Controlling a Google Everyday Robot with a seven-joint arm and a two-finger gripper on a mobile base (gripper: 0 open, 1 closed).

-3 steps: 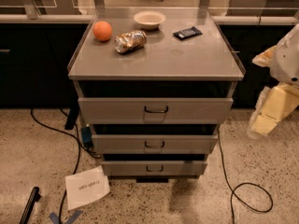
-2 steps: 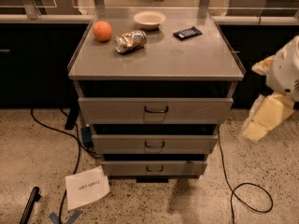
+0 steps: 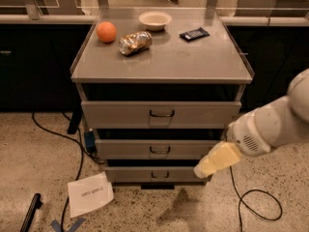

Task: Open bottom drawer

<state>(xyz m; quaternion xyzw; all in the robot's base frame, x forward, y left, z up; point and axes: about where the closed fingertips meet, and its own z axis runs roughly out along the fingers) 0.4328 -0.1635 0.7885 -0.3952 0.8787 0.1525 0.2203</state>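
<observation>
The grey metal cabinet point(image 3: 161, 62) has three stacked drawers. The bottom drawer point(image 3: 130, 175) is the narrowest and lowest, just above the floor, with a small dark wire handle point(image 3: 160, 175) at its centre. It looks closed. The middle drawer point(image 3: 120, 149) and the top drawer point(image 3: 116, 114) sit above it. My gripper point(image 3: 216, 161), cream-coloured on a white arm point(image 3: 275, 124), reaches in from the right. Its tip is at the bottom drawer's right end, to the right of the handle.
On the cabinet top lie an orange point(image 3: 106, 32), a crushed can point(image 3: 135, 43), a white bowl point(image 3: 155, 20) and a dark packet point(image 3: 194, 34). A paper sheet point(image 3: 90, 193) and black cables point(image 3: 260, 204) lie on the speckled floor. Dark counters stand behind.
My arm has moved down and to the left, from beside the cabinet's right side to the bottom drawer's right end. The drawers have not moved.
</observation>
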